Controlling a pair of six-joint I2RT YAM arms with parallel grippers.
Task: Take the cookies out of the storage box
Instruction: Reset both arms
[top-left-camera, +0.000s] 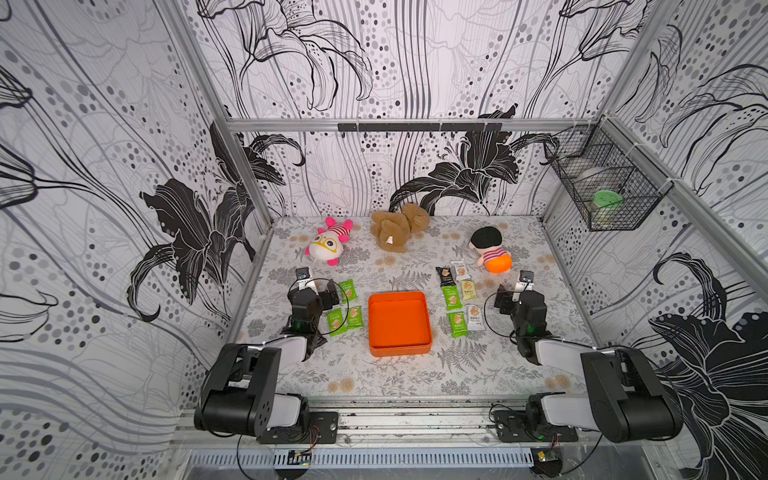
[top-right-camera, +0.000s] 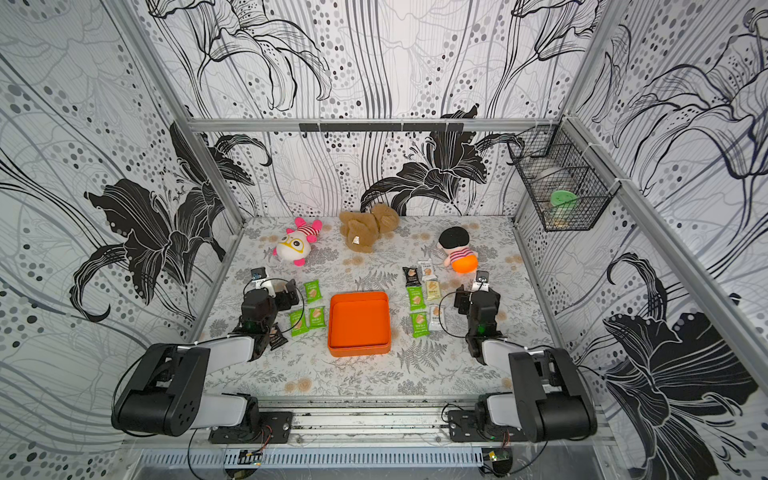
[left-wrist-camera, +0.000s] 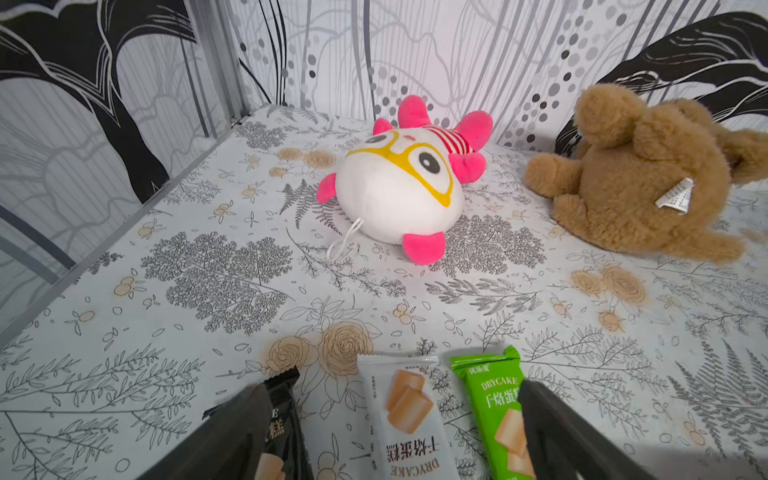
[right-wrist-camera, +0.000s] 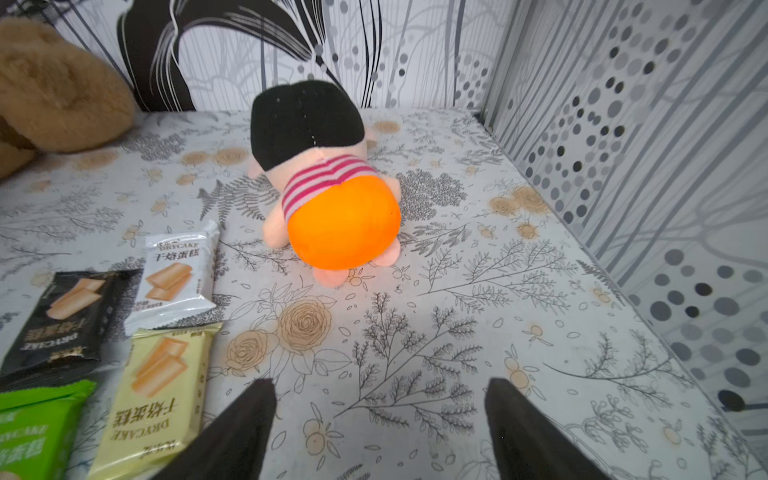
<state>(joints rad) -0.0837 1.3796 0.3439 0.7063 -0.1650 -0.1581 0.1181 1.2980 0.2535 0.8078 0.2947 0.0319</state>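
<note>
The orange storage box (top-left-camera: 399, 324) (top-right-camera: 359, 324) sits mid-table in both top views, with nothing inside it. Cookies lie on the table on either side: green packets (top-left-camera: 347, 289) to its left, and green, black and cream-white packets (top-left-camera: 452, 297) to its right. My left gripper (top-left-camera: 322, 291) (left-wrist-camera: 392, 386) is open, low over a white packet (left-wrist-camera: 409, 411), with a black packet (left-wrist-camera: 282, 419) and a green packet (left-wrist-camera: 492, 399) beside its fingers. My right gripper (top-left-camera: 503, 293) (right-wrist-camera: 380, 382) is open over bare table, just right of a cream packet (right-wrist-camera: 160, 386).
Three plush toys lie along the back: a pink-and-white one (top-left-camera: 328, 246), a brown bear (top-left-camera: 397, 226) and a black-haired doll (top-left-camera: 492, 249). A black wire basket (top-left-camera: 606, 187) hangs on the right wall. Metal frame walls close in the table.
</note>
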